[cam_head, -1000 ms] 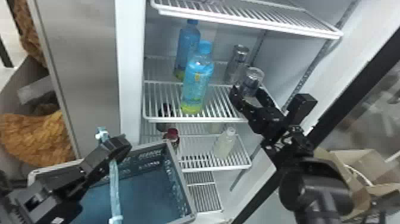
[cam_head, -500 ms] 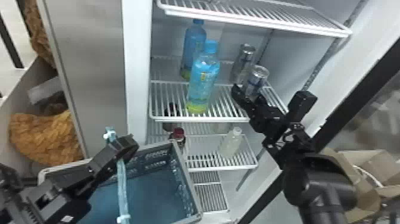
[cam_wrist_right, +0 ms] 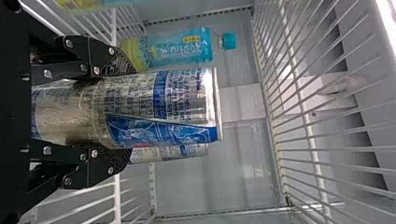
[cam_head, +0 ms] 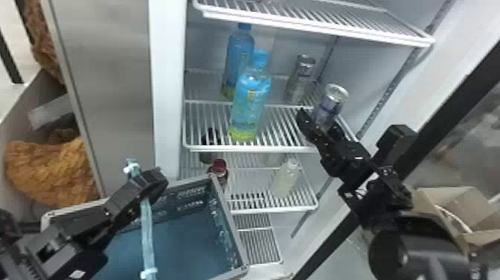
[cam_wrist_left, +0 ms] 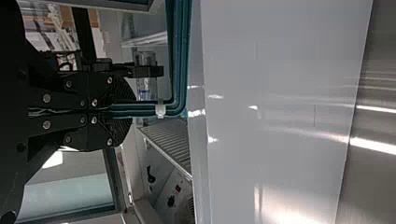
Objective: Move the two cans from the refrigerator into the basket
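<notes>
The front can (cam_head: 329, 107), pinched between the right gripper's (cam_wrist_right: 125, 112) fingers, has shifted away from the rear can (cam_head: 300, 80) on the shelf (cam_head: 253, 149), apparently starting toward the basket (cam_head: 228, 219); the left gripper's (cam_wrist_left: 132, 112) fingers clamp the handle (cam_head: 147, 234).

Two blue bottles (cam_head: 250, 102) stand above a red-capped bottle (cam_head: 220, 166) and a pale bottle (cam_head: 285, 180).

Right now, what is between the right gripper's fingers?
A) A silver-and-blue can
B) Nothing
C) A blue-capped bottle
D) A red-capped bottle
A: the right gripper has its fingers on opposite sides of a silver-and-blue can, while a blue-capped bottle stands apart from them.
</notes>
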`<move>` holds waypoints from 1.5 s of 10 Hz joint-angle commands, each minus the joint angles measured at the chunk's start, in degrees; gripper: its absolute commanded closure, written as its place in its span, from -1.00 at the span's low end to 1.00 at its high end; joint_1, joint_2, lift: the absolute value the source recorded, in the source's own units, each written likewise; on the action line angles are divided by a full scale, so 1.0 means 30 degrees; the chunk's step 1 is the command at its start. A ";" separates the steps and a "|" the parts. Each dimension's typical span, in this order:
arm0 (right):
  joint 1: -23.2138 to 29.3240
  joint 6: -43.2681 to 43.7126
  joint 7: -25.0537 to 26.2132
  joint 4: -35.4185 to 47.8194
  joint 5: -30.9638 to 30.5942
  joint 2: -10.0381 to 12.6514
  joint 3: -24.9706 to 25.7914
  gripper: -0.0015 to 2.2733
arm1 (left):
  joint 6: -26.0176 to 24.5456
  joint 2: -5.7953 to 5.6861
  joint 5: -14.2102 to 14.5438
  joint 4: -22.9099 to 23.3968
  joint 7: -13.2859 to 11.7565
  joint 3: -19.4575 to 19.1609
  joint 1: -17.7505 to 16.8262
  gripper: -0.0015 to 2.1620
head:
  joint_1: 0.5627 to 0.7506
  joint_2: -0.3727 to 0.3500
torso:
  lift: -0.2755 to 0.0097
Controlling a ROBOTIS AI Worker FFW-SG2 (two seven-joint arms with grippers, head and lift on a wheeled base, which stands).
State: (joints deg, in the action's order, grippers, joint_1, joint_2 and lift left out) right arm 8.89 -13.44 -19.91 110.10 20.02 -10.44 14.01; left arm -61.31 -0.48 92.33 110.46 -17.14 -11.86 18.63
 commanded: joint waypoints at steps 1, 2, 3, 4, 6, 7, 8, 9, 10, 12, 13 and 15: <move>0.0973 -0.0299 -0.0015 0.1243 0.0221 -0.0005 0.0205 0.06 | 0.0000 -0.0016 0.0036 -0.0001 0.0000 0.0030 0.0023 0.11 | 0.41 -0.78 | 0.69; 0.1629 -0.0346 -0.0015 0.1900 0.0526 -0.0005 0.0281 0.06 | 0.0000 0.0013 -0.0002 -0.0001 0.0000 0.0030 0.0023 0.11 | 0.41 -0.79 | 0.69; 0.2379 -0.0580 -0.0045 0.2650 0.0754 -0.0005 0.0357 0.06 | 0.0000 -0.0016 0.0036 -0.0001 0.0000 -0.0008 0.0023 0.11 | 0.41 -0.79 | 0.69; 0.3270 -0.0721 -0.0045 0.3353 0.1097 0.0024 0.0357 0.06 | 0.0000 -0.0016 0.0036 -0.0001 0.0000 -0.0046 0.0070 0.11 | 0.41 -0.79 | 0.69; 0.4489 -0.1283 -0.0367 0.4665 0.1402 0.0024 0.0281 0.06 | -0.0047 -0.0016 0.0036 0.0046 -0.0029 -0.0046 0.0070 0.11 | 0.41 -0.77 | 0.69; 0.5051 -0.1377 -0.0572 0.5228 0.1668 0.0054 0.0129 0.06 | -0.0047 -0.0016 0.0036 -0.0001 -0.0029 -0.0008 0.0070 0.11 | 0.41 -0.74 | 0.69; 0.5661 -0.1658 -0.0718 0.5978 0.1897 0.0083 -0.0061 0.06 | -0.0047 -0.0016 0.0036 -0.0001 -0.0029 -0.0046 0.0070 0.11 | 0.41 -0.73 | 0.69; 0.6176 -0.2080 -0.0924 0.6540 0.2163 0.0141 -0.0328 0.06 | -0.0047 -0.0016 -0.0002 -0.0001 -0.0029 -0.0046 0.0117 0.11 | 0.41 -0.70 | 0.69; 0.6551 -0.2549 -0.1070 0.6868 0.2316 0.0171 -0.0671 0.06 | -0.0047 -0.0046 -0.0002 -0.0001 -0.0029 -0.0046 0.0117 0.11 | 0.41 -0.65 | 0.69; 0.6879 -0.2783 -0.1304 0.7009 0.2773 0.0171 -0.1813 0.06 | -0.0047 -0.0016 -0.0002 -0.0001 0.0000 -0.0046 0.0117 0.11 | 0.41 -0.54 | 0.69; 0.6973 -0.2877 -0.1392 0.7056 0.3001 0.0171 -0.2347 0.06 | -0.0047 -0.0016 -0.0002 -0.0001 -0.0029 -0.0008 0.0117 0.11 | 0.41 -0.50 | 0.69; 0.7067 -0.2971 -0.1568 0.7103 0.3573 0.0083 -0.3261 0.06 | -0.0047 -0.0016 -0.0002 -0.0001 0.0000 -0.0046 0.0117 0.11 | 0.41 -0.37 | 0.69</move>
State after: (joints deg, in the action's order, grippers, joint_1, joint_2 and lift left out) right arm 29.99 -22.32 -24.62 131.33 30.13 -10.11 5.14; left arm -61.53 -0.57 92.32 110.47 -17.15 -11.97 18.98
